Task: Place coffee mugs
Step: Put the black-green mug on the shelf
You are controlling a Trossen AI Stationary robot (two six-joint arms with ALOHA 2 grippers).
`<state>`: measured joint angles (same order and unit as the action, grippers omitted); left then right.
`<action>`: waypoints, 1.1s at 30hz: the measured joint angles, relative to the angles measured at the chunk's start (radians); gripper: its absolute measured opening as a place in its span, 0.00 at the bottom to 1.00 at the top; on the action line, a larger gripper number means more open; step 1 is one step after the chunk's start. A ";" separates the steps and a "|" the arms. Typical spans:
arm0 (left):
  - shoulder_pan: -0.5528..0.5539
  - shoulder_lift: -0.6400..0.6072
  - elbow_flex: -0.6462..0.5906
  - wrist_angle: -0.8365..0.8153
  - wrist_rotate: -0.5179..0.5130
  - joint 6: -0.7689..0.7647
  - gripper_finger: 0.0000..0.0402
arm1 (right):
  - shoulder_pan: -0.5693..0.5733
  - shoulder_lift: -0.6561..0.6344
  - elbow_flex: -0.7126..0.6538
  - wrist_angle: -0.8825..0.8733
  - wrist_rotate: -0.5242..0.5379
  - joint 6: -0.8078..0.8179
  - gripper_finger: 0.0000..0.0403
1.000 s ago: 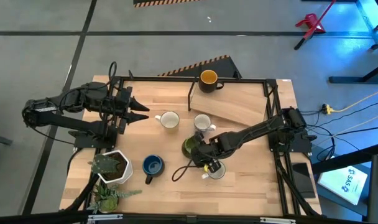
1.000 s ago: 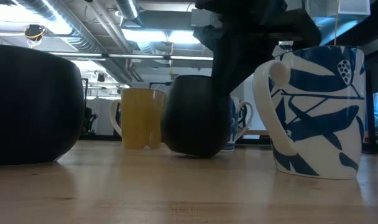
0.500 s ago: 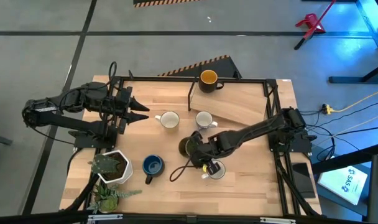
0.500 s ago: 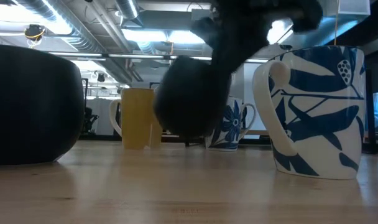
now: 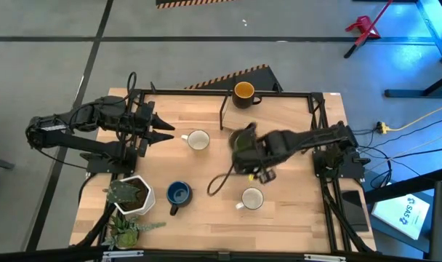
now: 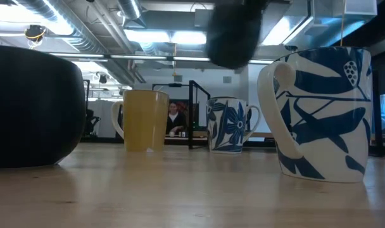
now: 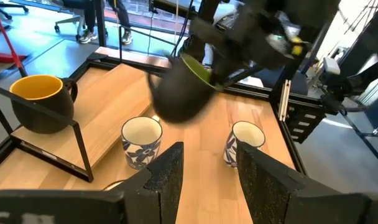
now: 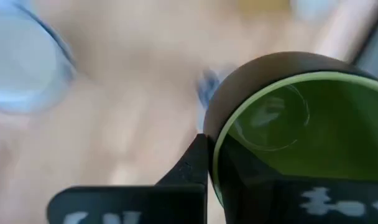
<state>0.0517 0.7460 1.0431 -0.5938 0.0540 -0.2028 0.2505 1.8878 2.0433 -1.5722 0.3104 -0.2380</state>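
Overhead, the right claw (image 5: 244, 149) pinches the green mug (image 5: 243, 140) above the wooden table (image 5: 294, 196)

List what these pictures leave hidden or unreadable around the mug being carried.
- The green mug in the right gripper: its handle is out of sight in the right wrist view, cut off by the picture's edge.
- One white mug, high view: covered by the right arm.
- The carried mug, low view: only a dark blur, its top cut by the edge.
- The left gripper waits far left.
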 joint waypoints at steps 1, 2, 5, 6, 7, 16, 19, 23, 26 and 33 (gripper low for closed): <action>0.000 0.000 0.000 0.000 0.000 0.000 0.36 | -0.012 -0.005 0.000 -0.018 0.017 0.022 0.00; 0.000 0.000 0.000 0.000 0.000 0.000 0.36 | -0.029 -0.021 -0.011 -0.007 0.018 0.024 0.00; 0.000 -0.001 0.000 0.001 0.000 0.000 0.36 | -0.081 -0.073 -0.032 0.014 0.013 0.028 0.00; 0.000 0.000 0.000 0.002 0.000 0.000 0.36 | -0.094 -0.093 -0.049 0.005 0.030 0.035 0.00; 0.000 0.000 0.000 0.001 0.000 0.000 0.36 | -0.112 -0.113 -0.068 -0.001 0.033 0.036 0.00; 0.000 0.000 0.000 0.001 0.000 0.000 0.36 | -0.367 -0.230 -0.248 0.005 0.017 0.014 0.00; 0.000 0.000 0.000 0.001 0.000 0.000 0.36 | -0.455 -0.235 -0.326 0.020 -0.041 -0.044 0.00; 0.000 0.000 0.000 0.001 0.000 0.000 0.36 | -0.550 -0.236 -0.430 0.115 -0.094 -0.140 0.00; 0.000 0.000 0.000 0.001 0.000 0.000 0.36 | -0.606 -0.236 -0.491 0.205 -0.156 -0.211 0.00; 0.000 0.000 0.000 0.000 0.000 0.002 0.36 | -0.732 -0.235 -0.585 0.333 -0.271 -0.298 0.00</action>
<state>0.0513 0.7457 1.0435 -0.5935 0.0540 -0.2012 -0.4813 1.6524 1.4579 -1.2388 0.0396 -0.5364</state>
